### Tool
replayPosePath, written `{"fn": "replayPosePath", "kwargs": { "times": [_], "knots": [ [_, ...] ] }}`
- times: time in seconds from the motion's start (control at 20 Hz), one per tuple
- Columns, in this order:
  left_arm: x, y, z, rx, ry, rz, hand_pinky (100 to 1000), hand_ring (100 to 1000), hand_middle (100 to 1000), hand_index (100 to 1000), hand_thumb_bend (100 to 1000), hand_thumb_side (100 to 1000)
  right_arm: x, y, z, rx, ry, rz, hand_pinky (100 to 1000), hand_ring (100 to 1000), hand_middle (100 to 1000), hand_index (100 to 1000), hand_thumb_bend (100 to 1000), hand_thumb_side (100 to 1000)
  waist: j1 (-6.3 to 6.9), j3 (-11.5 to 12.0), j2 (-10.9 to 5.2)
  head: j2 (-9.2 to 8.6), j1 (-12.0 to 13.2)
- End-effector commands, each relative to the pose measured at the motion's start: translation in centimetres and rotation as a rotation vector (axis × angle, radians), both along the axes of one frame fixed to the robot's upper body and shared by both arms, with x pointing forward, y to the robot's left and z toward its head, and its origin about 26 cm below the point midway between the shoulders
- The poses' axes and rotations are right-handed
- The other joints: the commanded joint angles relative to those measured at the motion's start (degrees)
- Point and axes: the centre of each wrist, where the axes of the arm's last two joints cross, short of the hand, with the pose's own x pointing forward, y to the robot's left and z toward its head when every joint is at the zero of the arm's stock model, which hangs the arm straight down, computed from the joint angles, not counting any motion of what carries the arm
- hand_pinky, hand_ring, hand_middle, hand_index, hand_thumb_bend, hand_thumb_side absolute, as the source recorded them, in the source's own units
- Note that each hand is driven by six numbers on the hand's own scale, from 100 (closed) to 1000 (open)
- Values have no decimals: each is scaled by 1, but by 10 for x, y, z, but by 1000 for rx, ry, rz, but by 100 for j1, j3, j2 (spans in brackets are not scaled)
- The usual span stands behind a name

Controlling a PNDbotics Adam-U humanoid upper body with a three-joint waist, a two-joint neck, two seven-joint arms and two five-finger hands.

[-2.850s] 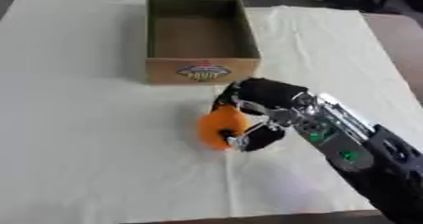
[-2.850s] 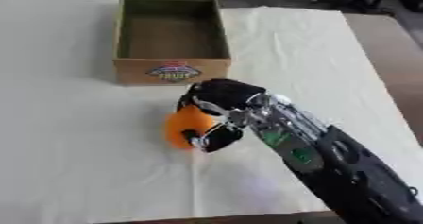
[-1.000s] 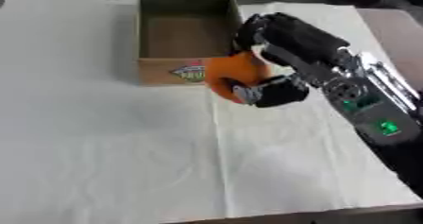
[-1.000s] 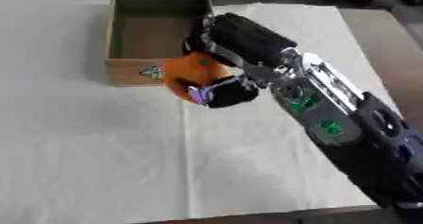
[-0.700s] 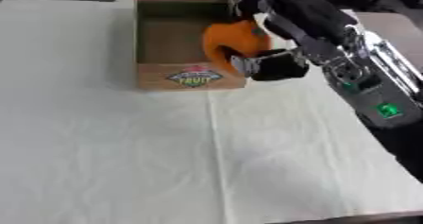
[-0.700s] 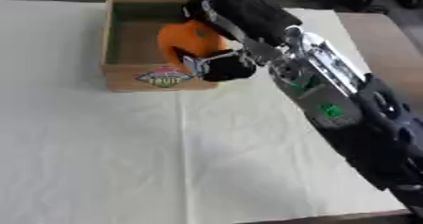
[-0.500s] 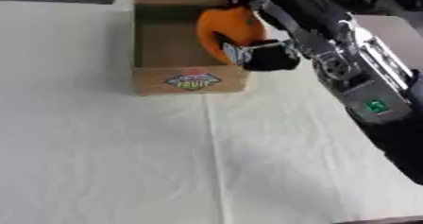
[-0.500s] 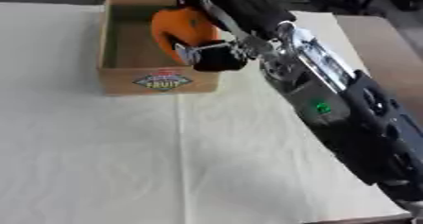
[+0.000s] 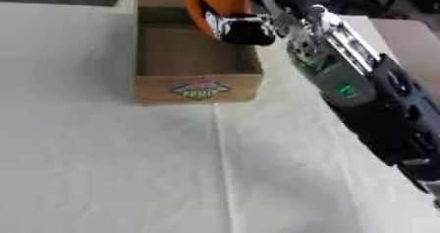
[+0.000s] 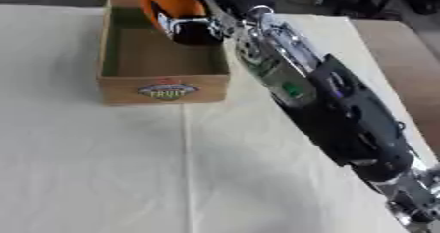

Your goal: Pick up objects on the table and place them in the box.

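Surface: table [image 9: 103,178] under a pale cream cloth [image 10: 86,178] with a crease running from the box toward the near edge.
Landmark: cardboard box [image 9: 196,89], open-topped, brown inside, nothing visible on its floor; stands at the far middle of the cloth.
Box label: diamond-shaped sticker on the near wall, the word "FRUIT" legible; smaller print cannot be read.
Task item: orange ball [image 9: 213,1], in the air over the box's far side, above the rim, not touching the box.
Right hand [image 9: 249,23]: fingers and thumb curled round the orange ball; black with silver parts.
Right arm [image 10: 335,109]: slants from the near right of the box up to its far right corner, covering part of the right wall; small green mark on its casing.
Left hand: out of both views.
Right of box: bare brown tabletop beyond the cloth's edge.
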Motion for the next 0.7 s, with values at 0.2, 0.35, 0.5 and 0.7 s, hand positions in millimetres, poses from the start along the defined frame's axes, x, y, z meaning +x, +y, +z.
{"fn": "replayPosePath", "kwargs": {
  "times": [0.2, 0.35, 0.5, 0.7],
  "knots": [
    [-5, -1, 0, 33, -36, -7, 431, 531, 588, 616, 162, 779, 9, -35, 31, 15, -147, -153, 697, 514, 287, 472, 100, 237, 21, 293, 2, -91, -542],
    [-7, 1, -2, 41, -47, 10, 431, 531, 588, 615, 164, 780, 15, -50, 35, 28, -176, -192, 698, 522, 294, 477, 100, 239, -60, 477, 48, -83, -866],
    [-9, 4, -3, 51, -48, 37, 431, 530, 588, 612, 166, 780, 20, -63, 33, 20, -204, -223, 698, 525, 297, 479, 100, 237, -170, 600, 97, -109, -1058],
    [-9, 4, -3, 61, -53, 50, 430, 529, 588, 610, 167, 779, 27, -74, 26, 8, -218, -231, 700, 531, 300, 483, 100, 234, -256, 703, 166, -137, -1226]
  ]
}}
